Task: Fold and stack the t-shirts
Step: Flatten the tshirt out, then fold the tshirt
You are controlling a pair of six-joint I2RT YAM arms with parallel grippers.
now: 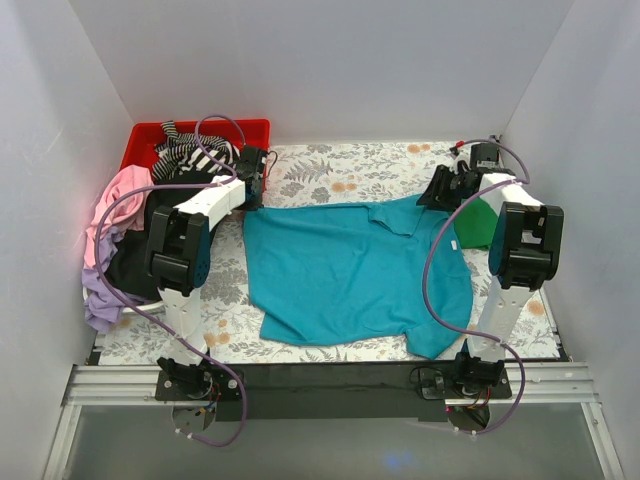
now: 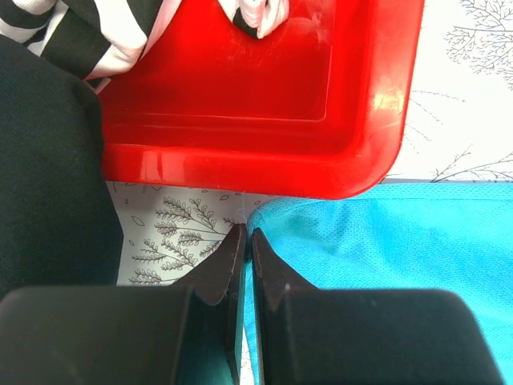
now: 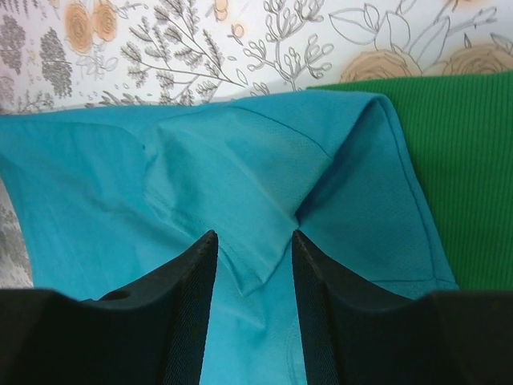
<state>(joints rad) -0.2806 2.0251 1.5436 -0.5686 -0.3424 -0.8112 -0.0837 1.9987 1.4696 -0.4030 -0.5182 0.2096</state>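
Note:
A teal t-shirt (image 1: pixel 350 270) lies spread on the floral table. My left gripper (image 1: pixel 256 192) is at its far left corner, in front of the red bin; in the left wrist view the gripper (image 2: pixel 245 234) is shut on the teal shirt's edge (image 2: pixel 377 257). My right gripper (image 1: pixel 437 190) is over the shirt's far right part; in the right wrist view it (image 3: pixel 253 241) is open, its fingers on either side of a folded teal flap (image 3: pixel 240 184). A green t-shirt (image 1: pixel 477 222) lies folded at the right, also in the right wrist view (image 3: pixel 465 176).
A red plastic bin (image 1: pixel 145 140) stands at the far left with a black-and-white striped shirt (image 1: pixel 190 150) in it. Pink (image 1: pixel 118 195), black (image 1: pixel 130 262) and lilac (image 1: pixel 100 300) shirts lie piled along the left wall. White walls close in on three sides.

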